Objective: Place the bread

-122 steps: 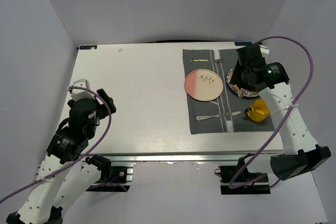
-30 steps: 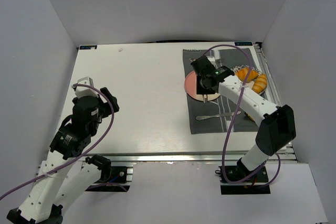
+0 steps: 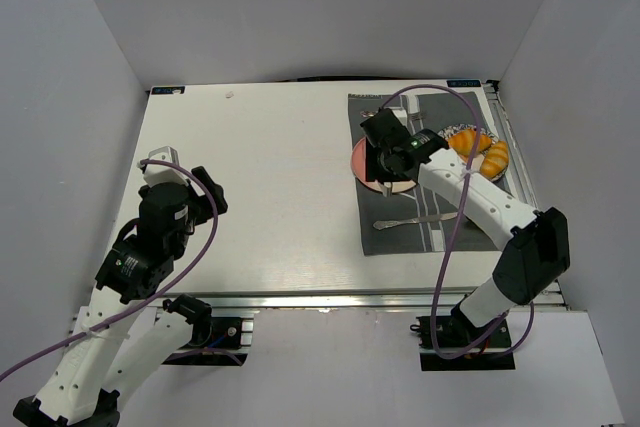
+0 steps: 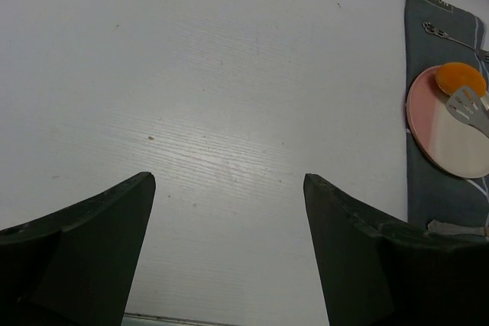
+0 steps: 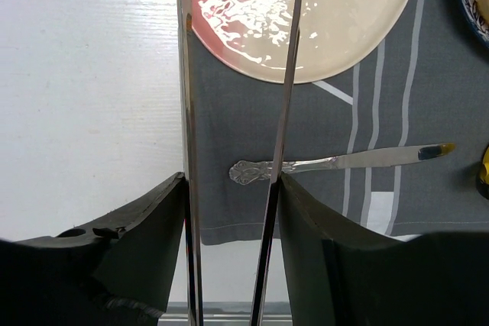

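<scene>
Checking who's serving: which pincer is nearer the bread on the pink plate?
Right. The right pincer hangs over the pink plate, its tongs beside the bread; the left pincer is far off, above the table's left side.

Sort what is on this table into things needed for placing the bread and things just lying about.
For the job:
- bread
- pink plate it lies on
- tongs
- right gripper, holding the tongs

Lying about:
- croissants on the patterned dish
- knife
- grey placemat
- left gripper, open over bare table
</scene>
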You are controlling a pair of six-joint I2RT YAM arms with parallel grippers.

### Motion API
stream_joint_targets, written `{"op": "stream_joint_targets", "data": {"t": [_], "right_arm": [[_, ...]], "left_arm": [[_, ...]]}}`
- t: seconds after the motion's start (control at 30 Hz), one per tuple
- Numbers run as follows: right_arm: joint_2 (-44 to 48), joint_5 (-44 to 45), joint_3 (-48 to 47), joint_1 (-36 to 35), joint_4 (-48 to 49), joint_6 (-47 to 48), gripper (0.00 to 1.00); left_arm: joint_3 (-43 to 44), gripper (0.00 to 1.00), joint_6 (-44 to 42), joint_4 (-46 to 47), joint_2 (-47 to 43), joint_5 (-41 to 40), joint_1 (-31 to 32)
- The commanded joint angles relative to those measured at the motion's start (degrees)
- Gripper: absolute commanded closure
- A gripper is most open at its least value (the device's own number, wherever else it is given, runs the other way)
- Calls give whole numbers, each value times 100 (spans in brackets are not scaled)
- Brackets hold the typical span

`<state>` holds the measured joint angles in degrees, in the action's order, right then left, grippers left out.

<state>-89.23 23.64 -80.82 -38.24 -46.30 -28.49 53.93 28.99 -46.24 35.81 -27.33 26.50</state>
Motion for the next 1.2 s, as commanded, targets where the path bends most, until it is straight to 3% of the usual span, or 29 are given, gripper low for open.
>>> {"op": "stream_joint_targets", "data": {"t": [0.0,0.13,0.27,0.47,0.6,1.17], "right_arm": [[275,-8,-154,-131,25,-95,44],[240,-9,-320,-447,16,-183,44],[108,403,-330,-1253,7,-700,44],[169,729,626,-2011,990,-1799,45],[-41,1072,883,-2249,1097,-2292,45],[-1148,844,1252,-2759,1123,-3224,42]], "left_arm": [[-32,10,27,80,-4,61,30],[-58,10,27,80,-22,52,22],[-102,10,54,89,-48,44,22],[-111,10,71,36,-92,35,22],[-93,10,54,-34,-145,0,22],[-181,10,80,-122,-294,0,22]]}}
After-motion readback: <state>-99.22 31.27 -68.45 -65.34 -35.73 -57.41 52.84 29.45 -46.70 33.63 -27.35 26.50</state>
